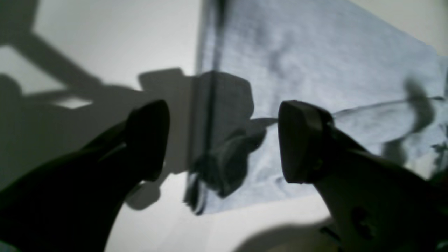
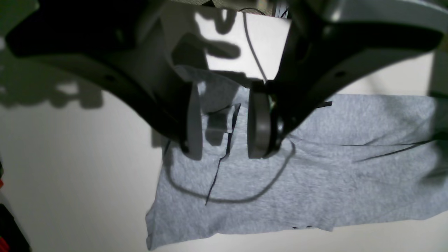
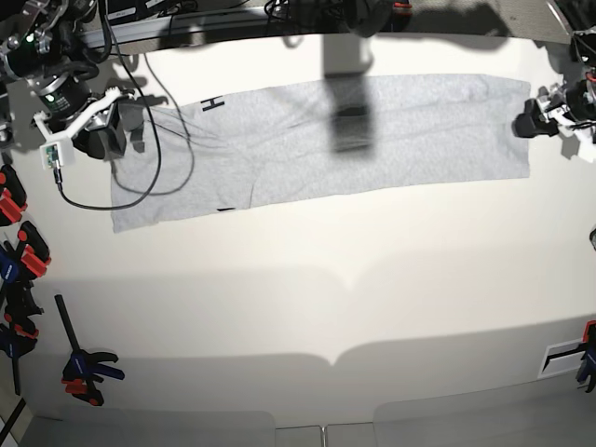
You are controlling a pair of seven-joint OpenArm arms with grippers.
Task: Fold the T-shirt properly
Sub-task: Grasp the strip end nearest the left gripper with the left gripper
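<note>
White counter (image 3: 307,279) fills the base view, wide and matte, with shadows across its far edge. Stretched along the far half lies the T-shirt (image 3: 391,130), light heather-grey, folded into a long band running nearly side to side, flat with a few creases. A black letter H (image 3: 215,102) peeks at its upper edge. A black cable (image 3: 154,140) loops over the shirt's end. Orange-and-black clamps (image 3: 19,251) line the counter's side.
</note>
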